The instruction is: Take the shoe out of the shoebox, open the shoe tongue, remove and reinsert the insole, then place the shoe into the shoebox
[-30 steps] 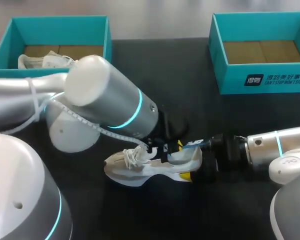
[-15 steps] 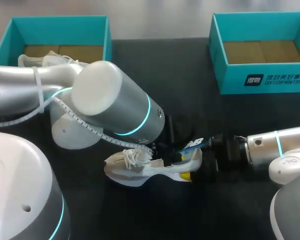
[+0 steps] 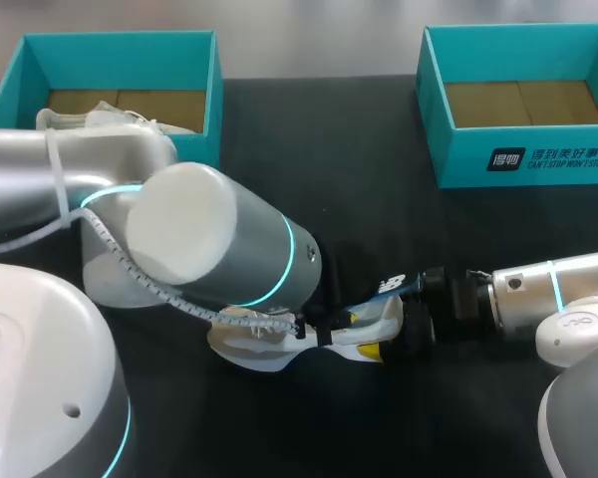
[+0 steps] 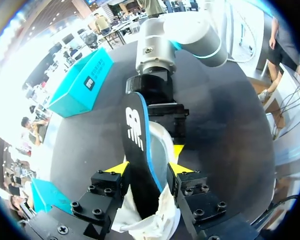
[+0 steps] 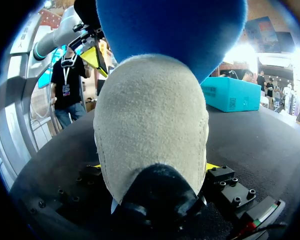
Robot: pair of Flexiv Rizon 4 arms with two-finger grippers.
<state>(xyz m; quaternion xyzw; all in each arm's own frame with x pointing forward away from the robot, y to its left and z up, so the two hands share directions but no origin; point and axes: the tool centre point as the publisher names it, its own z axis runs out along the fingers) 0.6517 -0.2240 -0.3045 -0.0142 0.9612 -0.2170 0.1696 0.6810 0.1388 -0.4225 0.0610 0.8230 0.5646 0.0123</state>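
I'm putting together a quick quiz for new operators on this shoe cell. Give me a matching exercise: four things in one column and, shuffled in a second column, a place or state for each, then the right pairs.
Things
1. insole
2. left shoebox
3. right shoebox
4. right pincer

Places or states
A. bare cardboard floor, nothing inside
B. a second shoe lies inside
C. shut on the heel of the shoe lying on the table
D. sticks partly out of that shoe's opening

Pairs: 1-D, 2-B, 3-A, 4-C
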